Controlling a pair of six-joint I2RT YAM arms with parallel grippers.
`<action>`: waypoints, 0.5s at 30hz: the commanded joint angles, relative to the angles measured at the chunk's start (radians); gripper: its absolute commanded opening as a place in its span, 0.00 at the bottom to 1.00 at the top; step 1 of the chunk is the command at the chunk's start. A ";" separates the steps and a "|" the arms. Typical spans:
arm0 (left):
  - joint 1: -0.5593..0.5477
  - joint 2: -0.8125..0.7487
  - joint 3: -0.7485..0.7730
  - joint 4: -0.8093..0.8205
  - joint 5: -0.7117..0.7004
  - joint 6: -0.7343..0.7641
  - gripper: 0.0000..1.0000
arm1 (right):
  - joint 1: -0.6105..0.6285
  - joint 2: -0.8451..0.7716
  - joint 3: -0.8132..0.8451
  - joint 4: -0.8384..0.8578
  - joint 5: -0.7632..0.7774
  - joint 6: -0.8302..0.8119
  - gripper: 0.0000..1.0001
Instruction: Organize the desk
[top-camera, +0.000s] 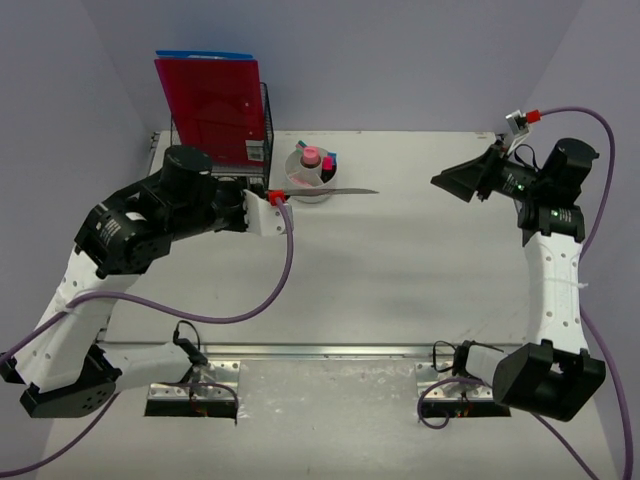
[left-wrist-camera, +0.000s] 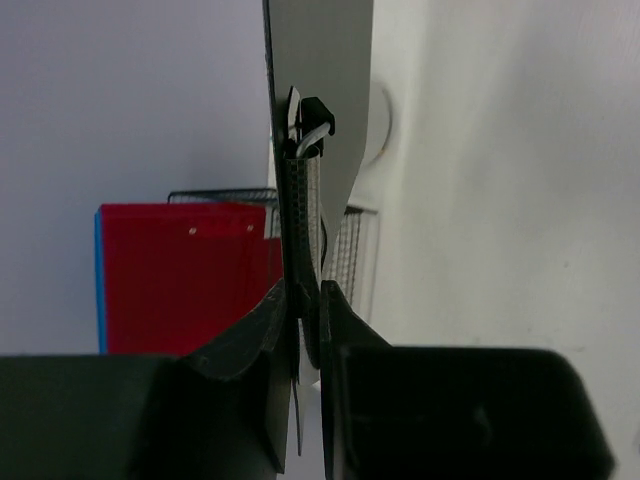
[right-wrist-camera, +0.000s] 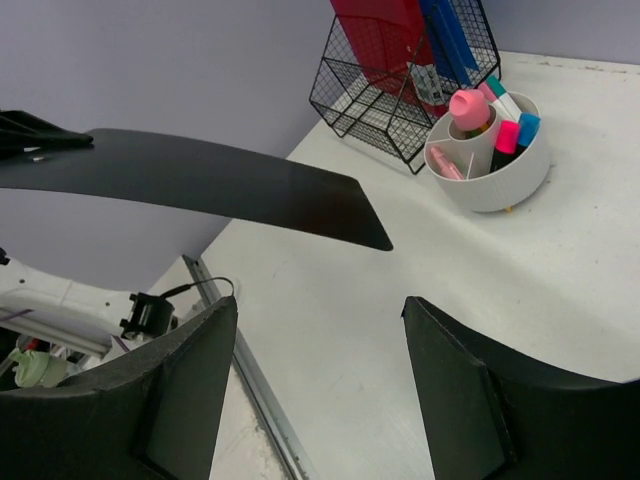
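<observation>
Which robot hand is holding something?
The left gripper, shut on a thin black sheet. The right gripper is open and empty.

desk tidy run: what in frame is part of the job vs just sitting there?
Job: desk, dark flat board clamped in left gripper, wire rack with red folder, pen cup of markers.
Just there: open right gripper, purple cables, lavender walls.

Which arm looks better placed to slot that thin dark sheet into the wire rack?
Left. The left gripper is shut on the thin dark sheet, close beside the wire rack. The right gripper is open and empty, over the opposite side of the desk.
</observation>
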 joint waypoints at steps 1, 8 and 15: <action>0.037 0.042 0.116 -0.139 -0.220 0.217 0.00 | -0.001 0.011 0.018 0.014 -0.022 -0.023 0.68; 0.256 0.161 0.259 -0.179 -0.203 0.449 0.00 | -0.001 -0.003 0.002 -0.017 -0.034 -0.068 0.68; 0.482 0.245 0.328 -0.179 -0.131 0.620 0.00 | -0.001 0.004 0.000 -0.037 -0.037 -0.087 0.68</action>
